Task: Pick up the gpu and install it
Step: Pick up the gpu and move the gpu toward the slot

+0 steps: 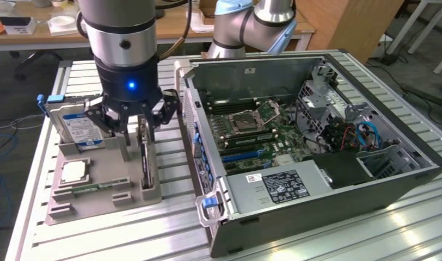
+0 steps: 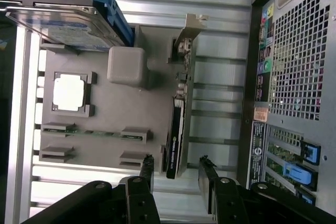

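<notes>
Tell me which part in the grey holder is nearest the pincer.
The gpu: the thin dark card standing on edge, right under the open pincer. The hard drive and processor sit farther off.

- Silver-grey tubular arm (image 1: 119, 27) with a pale blue joint cap (image 1: 232, 6).
- Black collar (image 1: 127, 68) carrying a glowing blue light (image 1: 132, 85).
- Black jaws of linked bars, round bolts (image 2: 131, 180) showing.

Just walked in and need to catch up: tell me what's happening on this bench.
A robot arm's gripper hangs open over a gray holder, its fingers on either side of the graphics card standing on edge there. The card is not yet lifted. A hard drive also stands in the holder; the open computer case sits beside it.
</notes>
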